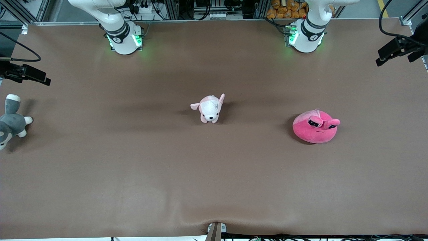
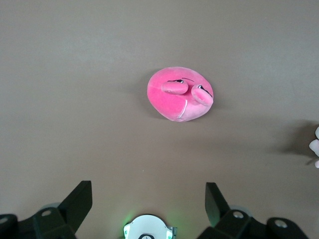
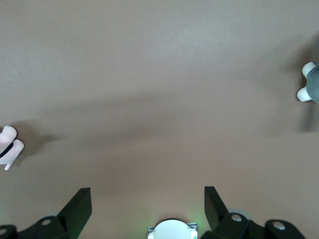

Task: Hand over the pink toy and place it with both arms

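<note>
The pink toy (image 1: 315,127) looks like a soft, squishy plush, probably very light, so it should give under the fingers rather than slip. Best bet is likely pinching across the round body from above, since the stalk eyes are floppy little nubs and might just bend away. Nothing fragile about it.

It's a hot-pink blob with two stalk eyes sticking up, sleepy half-shut black eyes and a thin mouth. It sits on the brown table (image 1: 133,174) toward the left arm's end, well apart from the pale puppy (image 1: 209,108) in the middle and the grey plush (image 1: 11,122) at the right arm's end.

The left gripper (image 2: 148,199) hangs high over the table with the toy in its wrist view, jaws spread wide and empty. The right gripper (image 3: 147,201) is also up high, wide and empty, and waits over bare table.
</note>
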Available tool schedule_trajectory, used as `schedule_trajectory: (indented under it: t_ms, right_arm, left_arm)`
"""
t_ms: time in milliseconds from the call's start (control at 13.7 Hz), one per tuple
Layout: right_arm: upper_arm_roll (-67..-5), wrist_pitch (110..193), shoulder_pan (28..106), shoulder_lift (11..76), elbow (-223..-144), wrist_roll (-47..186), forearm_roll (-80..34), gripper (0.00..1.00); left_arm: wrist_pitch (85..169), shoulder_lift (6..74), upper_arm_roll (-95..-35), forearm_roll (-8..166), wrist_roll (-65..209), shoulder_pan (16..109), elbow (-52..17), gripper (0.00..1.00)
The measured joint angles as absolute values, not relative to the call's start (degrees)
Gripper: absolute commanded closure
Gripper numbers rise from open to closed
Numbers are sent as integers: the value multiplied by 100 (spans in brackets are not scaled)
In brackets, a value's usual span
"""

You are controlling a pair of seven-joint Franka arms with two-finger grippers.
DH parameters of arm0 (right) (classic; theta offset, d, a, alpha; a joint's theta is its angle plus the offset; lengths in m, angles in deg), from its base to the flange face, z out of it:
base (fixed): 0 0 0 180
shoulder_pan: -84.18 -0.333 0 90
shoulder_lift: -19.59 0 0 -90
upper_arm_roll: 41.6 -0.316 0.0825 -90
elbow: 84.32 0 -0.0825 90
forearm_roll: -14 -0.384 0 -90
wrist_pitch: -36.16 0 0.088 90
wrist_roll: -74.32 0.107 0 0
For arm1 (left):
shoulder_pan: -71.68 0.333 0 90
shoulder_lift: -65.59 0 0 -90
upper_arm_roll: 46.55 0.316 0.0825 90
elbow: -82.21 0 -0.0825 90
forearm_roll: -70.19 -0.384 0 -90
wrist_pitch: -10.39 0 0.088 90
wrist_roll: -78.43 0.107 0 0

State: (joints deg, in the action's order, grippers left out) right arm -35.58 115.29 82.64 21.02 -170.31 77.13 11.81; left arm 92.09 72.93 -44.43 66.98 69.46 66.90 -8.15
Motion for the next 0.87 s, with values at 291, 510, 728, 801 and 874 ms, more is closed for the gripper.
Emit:
schedule_trajectory:
  t_ms: [291, 510, 728, 801, 874]
  right_arm:
    - [-3543, 11598, 8289, 2102, -17031, 7712, 1181, 0]
    - [-3522, 11598, 8312, 2102, -17033, 7702, 1181, 0]
    - [-3522, 11598, 8312, 2102, -17038, 7702, 1181, 0]
    - [-3522, 11598, 8312, 2102, -17041, 7702, 1181, 0]
    - [-3522, 11598, 8313, 2103, -17043, 7702, 1181, 0]
  left_arm:
    - [9209, 7283, -4448, 6698, 6959, 6690, -804, 0]
    - [9136, 7275, -4447, 6698, 6961, 6694, -798, 0]
    - [8859, 7180, -4472, 6698, 6959, 6682, -800, 0]
    - [8834, 7144, -4488, 6698, 6951, 6672, -800, 0]
    - [8832, 7118, -4496, 6698, 6944, 6666, -799, 0]
